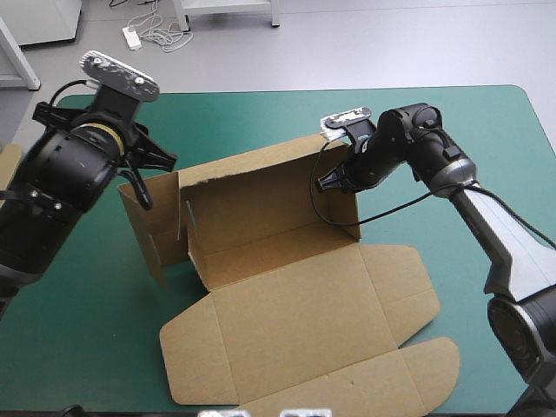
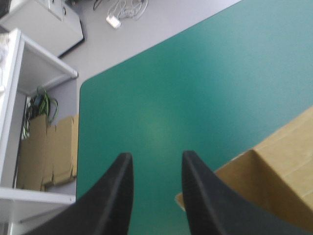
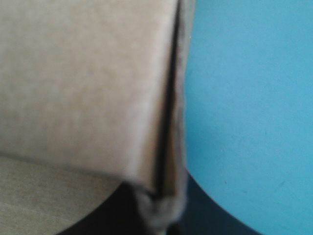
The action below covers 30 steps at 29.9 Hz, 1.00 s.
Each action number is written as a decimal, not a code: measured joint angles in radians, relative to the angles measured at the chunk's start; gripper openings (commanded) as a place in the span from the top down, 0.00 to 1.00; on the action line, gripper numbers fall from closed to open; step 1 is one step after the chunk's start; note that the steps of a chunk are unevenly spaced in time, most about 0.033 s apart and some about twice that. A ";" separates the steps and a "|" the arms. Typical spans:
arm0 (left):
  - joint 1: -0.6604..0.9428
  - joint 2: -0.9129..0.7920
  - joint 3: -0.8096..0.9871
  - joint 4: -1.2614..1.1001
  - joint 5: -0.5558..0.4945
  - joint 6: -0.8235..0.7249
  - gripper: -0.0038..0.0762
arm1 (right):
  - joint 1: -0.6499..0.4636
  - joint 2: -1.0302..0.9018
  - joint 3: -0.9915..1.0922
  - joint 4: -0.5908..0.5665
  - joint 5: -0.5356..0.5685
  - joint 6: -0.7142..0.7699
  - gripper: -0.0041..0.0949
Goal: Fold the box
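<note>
The brown box point(image 1: 287, 295) sits mid-table with its rear and side walls raised and its lid flat toward the near edge. The right gripper point(image 1: 334, 179) pinches the right wall's doubled top edge. The left gripper point(image 2: 155, 159) stands parted just beside the left wall, with bare teal-green cover point(image 2: 195, 73) ahead of it. Spare board point(image 2: 49, 156) lies past the table's left edge.

The brown box point(image 1: 287, 304) has its far and side walls raised, lid flat on the near side. The right gripper point(image 1: 334, 180) is at its right wall, the left gripper point(image 1: 149, 176) by its left.
</note>
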 measured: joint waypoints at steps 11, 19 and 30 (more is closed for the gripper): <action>0.483 0.003 -0.001 -0.460 -0.042 0.157 0.64 | 0.000 0.003 -0.094 -0.093 0.104 0.082 0.98; 0.584 0.033 -0.001 -0.582 -0.035 0.176 0.64 | -0.040 0.126 -0.184 -0.133 0.104 0.120 0.98; 0.586 0.066 0.044 -0.652 -0.051 0.191 0.64 | -0.122 0.285 -0.334 -0.060 0.091 0.116 0.97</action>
